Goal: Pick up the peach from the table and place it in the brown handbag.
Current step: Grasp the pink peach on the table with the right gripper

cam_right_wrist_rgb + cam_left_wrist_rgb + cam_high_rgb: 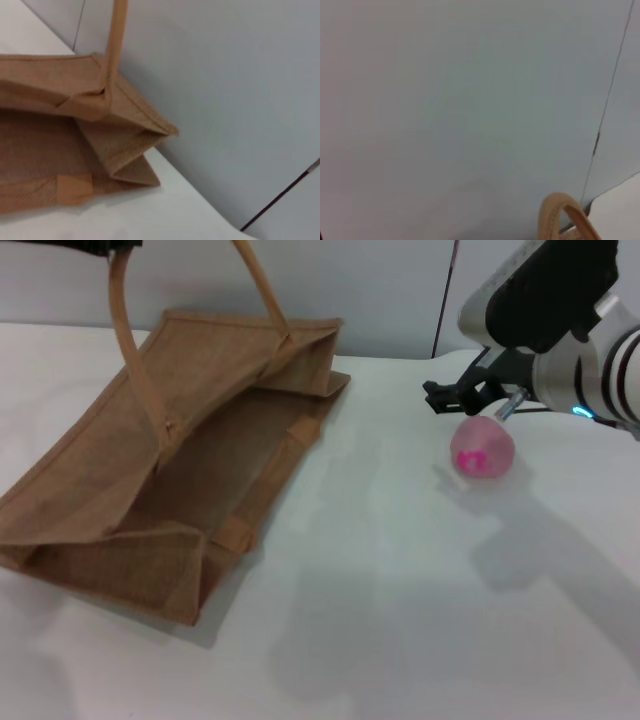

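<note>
The peach (pixel 483 448), pale pink with a magenta blotch, lies on the white table (pixel 400 620) at the right. My right gripper (pixel 466 396) hovers just above and behind it, black fingers spread open and empty. The brown handbag (pixel 170 480) lies tilted on the left with its mouth open toward the peach. My left gripper (pixel 105 245) at the top left edge holds one handle (pixel 125 330) up. The handle's arch shows in the left wrist view (pixel 560 215). The bag's corner shows in the right wrist view (pixel 120 140); the peach does not.
A pale grey wall (pixel 400 290) runs along the table's back edge, close behind the bag and the right arm. A thin dark cable (pixel 442 300) hangs down the wall behind the peach. Bare table lies between the bag and the peach.
</note>
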Controlling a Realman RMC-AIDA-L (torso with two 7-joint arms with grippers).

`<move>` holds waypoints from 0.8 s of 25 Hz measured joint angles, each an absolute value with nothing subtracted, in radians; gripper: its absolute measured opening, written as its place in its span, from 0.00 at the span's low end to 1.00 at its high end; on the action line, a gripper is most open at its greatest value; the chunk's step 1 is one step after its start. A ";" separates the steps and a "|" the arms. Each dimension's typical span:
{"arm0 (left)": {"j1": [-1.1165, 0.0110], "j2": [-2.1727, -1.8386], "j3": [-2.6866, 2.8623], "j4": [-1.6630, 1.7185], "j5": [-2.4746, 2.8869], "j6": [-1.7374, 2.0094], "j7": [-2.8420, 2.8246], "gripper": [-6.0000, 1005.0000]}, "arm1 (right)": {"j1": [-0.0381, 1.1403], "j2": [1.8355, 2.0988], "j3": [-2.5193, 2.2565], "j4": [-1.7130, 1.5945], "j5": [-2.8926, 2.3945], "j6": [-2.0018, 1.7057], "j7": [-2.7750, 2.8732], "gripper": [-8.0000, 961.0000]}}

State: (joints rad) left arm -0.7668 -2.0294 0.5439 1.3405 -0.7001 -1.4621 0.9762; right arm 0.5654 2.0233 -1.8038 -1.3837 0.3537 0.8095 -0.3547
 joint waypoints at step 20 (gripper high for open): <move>-0.789 -2.025 0.577 1.387 -0.693 -1.467 0.953 0.13 | 0.602 2.019 -1.761 -1.320 0.320 1.021 -0.359 0.91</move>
